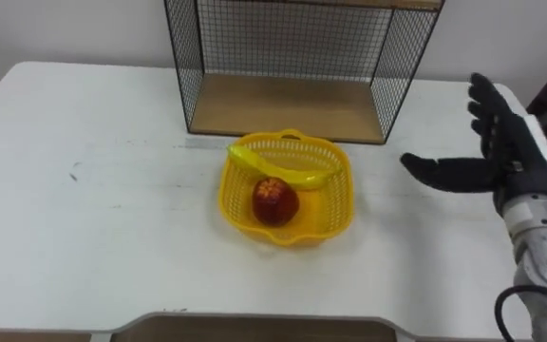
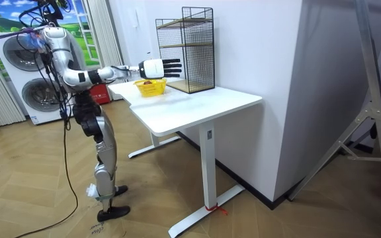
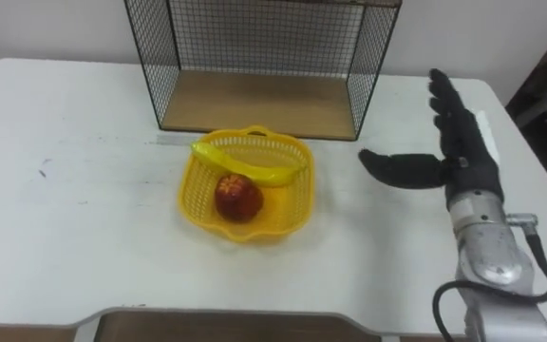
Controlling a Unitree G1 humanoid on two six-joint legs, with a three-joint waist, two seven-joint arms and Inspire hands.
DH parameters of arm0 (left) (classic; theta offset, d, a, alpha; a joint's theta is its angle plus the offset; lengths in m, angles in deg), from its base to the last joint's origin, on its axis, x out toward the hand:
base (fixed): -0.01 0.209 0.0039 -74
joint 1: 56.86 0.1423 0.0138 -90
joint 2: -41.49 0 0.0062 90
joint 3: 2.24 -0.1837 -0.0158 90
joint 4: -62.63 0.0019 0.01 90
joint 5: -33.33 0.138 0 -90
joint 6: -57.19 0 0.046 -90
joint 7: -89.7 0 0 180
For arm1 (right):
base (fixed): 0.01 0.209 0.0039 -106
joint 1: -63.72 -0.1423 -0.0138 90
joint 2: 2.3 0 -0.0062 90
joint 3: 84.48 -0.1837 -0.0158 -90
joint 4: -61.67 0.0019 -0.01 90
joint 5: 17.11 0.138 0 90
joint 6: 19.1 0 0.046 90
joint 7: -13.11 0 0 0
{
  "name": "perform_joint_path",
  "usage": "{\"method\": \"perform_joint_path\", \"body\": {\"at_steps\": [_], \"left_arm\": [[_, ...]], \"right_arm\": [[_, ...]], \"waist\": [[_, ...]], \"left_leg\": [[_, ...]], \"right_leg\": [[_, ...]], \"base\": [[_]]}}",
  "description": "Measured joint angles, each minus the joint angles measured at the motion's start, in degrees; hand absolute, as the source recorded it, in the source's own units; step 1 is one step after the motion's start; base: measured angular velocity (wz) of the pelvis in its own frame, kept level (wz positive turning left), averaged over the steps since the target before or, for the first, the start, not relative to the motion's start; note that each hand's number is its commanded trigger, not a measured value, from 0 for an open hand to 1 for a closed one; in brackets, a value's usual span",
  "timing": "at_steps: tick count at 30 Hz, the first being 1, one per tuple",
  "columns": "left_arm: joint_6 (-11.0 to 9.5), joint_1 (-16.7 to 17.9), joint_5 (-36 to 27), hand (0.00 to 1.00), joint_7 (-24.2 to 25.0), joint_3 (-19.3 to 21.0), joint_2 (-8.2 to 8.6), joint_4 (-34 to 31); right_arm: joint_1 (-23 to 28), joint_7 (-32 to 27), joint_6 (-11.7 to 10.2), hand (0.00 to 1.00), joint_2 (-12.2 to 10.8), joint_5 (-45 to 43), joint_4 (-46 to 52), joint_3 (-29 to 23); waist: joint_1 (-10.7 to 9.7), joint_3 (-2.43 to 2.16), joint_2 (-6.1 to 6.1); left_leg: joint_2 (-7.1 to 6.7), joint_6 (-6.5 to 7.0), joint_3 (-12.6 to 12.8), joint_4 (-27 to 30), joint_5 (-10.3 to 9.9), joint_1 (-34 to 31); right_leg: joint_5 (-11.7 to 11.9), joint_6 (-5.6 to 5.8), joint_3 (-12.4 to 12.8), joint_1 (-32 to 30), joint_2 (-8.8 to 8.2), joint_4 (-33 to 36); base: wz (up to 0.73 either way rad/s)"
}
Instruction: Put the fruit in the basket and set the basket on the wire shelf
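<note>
A yellow plastic basket (image 1: 335,211) (image 3: 292,204) (image 2: 150,88) sits on the white table (image 1: 84,228) just in front of the wire shelf (image 1: 292,66) (image 3: 259,57) (image 2: 186,49). Inside it lie a red apple (image 1: 274,200) (image 3: 238,198) and a yellow banana (image 1: 278,169) (image 3: 245,169) that rests across the rim. My right hand (image 1: 501,152) (image 3: 463,152) (image 2: 161,67) hovers open to the right of the basket, fingers straight and thumb pointing toward it, touching nothing.
The wire shelf has a wooden floor (image 1: 283,106) and black mesh walls, open toward me. The table's front edge (image 1: 254,318) runs close below the basket. In the room view I stand at the table's long front side, with washing machines (image 2: 25,73) behind me.
</note>
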Motion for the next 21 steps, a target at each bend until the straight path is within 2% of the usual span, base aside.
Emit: {"method": "perform_joint_path", "body": {"at_steps": [1, 2, 4, 7, 9, 13, 15, 21], "left_arm": [[-0.17, 0.00, -0.72, 0.00, -1.63, 1.00, 0.03, -2.13], [-1.14, -0.02, -2.34, 0.00, -4.76, 2.54, 0.03, -6.59], [-3.89, 0.51, -5.34, 0.00, -11.57, 3.80, 0.00, -15.18], [-5.57, 0.68, -6.12, 0.00, -17.18, 4.41, -0.02, -22.72], [-6.09, 1.14, -5.67, 0.00, -21.98, 4.57, 0.00, -30.37], [-6.73, 1.50, -1.07, 0.00, -26.91, 7.30, 0.01, -41.33], [-7.36, 1.50, 4.22, 0.00, -29.77, 7.93, -0.12, -46.75], [-7.44, 1.35, 9.29, 0.00, -30.26, 7.28, -0.76, -60.97]], "right_arm": [[0.56, -0.72, -0.14, 0.00, -0.15, 0.08, 0.01, -0.52], [2.04, -2.48, -0.90, 0.00, -0.31, -0.02, 0.04, -1.12], [4.58, -6.08, -1.71, 0.00, -0.56, 0.00, 0.41, -1.30], [6.08, -9.17, -2.29, 0.00, -1.45, -0.30, 0.40, -1.42], [6.93, -10.29, -2.30, 0.00, -1.57, -0.30, 0.40, -1.30], [8.19, -10.69, -2.38, 0.00, -1.69, -0.30, 0.40, -3.58], [8.32, -11.62, -2.39, 0.00, -1.68, -0.28, 0.41, -5.21], [8.23, -12.44, -4.20, 0.00, -1.68, -0.22, 0.43, -5.78]], "waist": [[-0.01, 0.08, 0.36], [0.24, -0.16, 0.34], [0.71, -0.35, 0.47], [1.18, -0.36, 0.77], [1.69, -0.33, 1.03], [2.40, -0.32, 1.15], [2.56, -0.30, 1.32], [2.37, -0.19, 1.48]], "left_leg": [[0.01, -0.02, 0.00, 0.04, 0.01, -0.03], [0.07, -0.08, 0.01, 0.06, 0.05, -0.04], [0.08, -0.13, 0.07, 0.02, 0.08, 0.07], [0.05, -0.17, 0.18, -0.05, 0.11, 0.14], [0.06, -0.18, 0.45, -0.01, 0.13, -0.04], [-0.06, -0.16, 0.39, -0.04, 0.13, -0.09], [-0.18, -0.13, 0.16, -0.01, 0.14, -0.43], [-0.47, -0.04, -0.59, 0.12, 0.19, -0.93]], "right_leg": [[0.00, 0.00, -0.02, -0.04, 0.03, 0.00], [0.00, 0.00, 0.01, -0.08, 0.02, 0.09], [0.00, 0.00, -0.06, -0.04, 0.03, 0.11], [0.00, 0.00, 0.18, -0.21, 0.11, 0.18], [0.00, -0.01, 0.79, -0.77, 0.29, 0.36], [0.00, -0.02, 1.05, -0.63, 0.36, 0.18], [0.00, -0.02, 1.07, -1.00, 0.29, 0.15], [0.00, -0.01, -0.28, -0.91, 0.12, 0.03]], "base": [[0.00], [0.00], [-0.05], [-0.08], [-0.08], [0.01], [0.05], [0.08]]}}
